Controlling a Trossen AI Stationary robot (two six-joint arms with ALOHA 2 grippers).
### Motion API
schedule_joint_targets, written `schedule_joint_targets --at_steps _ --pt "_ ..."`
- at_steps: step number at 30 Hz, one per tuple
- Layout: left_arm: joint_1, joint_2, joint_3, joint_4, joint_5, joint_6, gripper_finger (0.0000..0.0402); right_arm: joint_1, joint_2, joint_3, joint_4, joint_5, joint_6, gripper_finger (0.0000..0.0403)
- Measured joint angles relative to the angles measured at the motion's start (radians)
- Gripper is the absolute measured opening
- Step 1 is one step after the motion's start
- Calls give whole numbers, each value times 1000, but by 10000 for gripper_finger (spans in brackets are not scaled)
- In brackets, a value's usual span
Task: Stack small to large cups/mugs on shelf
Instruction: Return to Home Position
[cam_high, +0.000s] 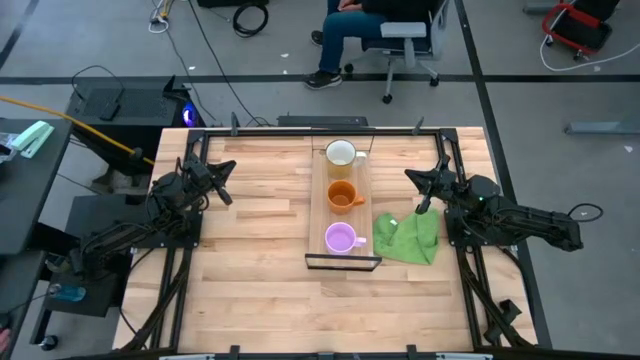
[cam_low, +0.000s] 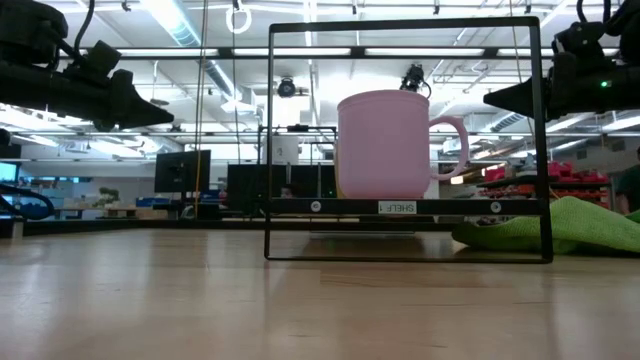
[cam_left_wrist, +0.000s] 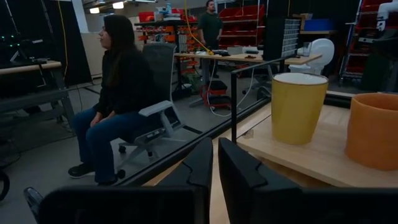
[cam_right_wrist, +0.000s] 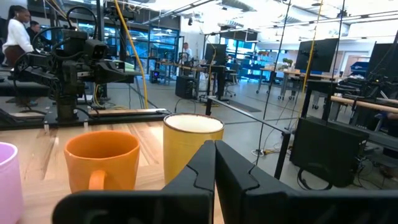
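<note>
Three mugs stand upright in a row on the light-wood shelf (cam_high: 318, 215) in the table's middle: the pale yellow mug (cam_high: 341, 154) at the far end, the orange mug (cam_high: 342, 196) in the middle, the light-purple mug (cam_high: 342, 238) at the near end by the black frame (cam_high: 343, 262). My left gripper (cam_high: 228, 180) is shut and empty, left of the shelf. My right gripper (cam_high: 414, 188) is shut and empty, right of the shelf. The left wrist view shows the yellow mug (cam_left_wrist: 298, 107) and the orange mug (cam_left_wrist: 373, 130).
A crumpled green cloth (cam_high: 407, 238) lies right of the shelf's near end, under my right arm. A person sits on a chair (cam_high: 395, 40) beyond the table's far edge. Bare tabletop (cam_high: 260, 300) lies left of the shelf and along the near edge.
</note>
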Motion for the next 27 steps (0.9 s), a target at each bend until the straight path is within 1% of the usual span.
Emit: schedule_joint_targets --at_steps 11,21,27 --pt "0 0 0 0 0 0 25 0 0 0 0 0 0 12" --pt "0 0 0 0 0 0 36 0 0 0 0 0 0 12" --pt "0 0 0 0 0 0 30 0 0 0 0 0 0 12"
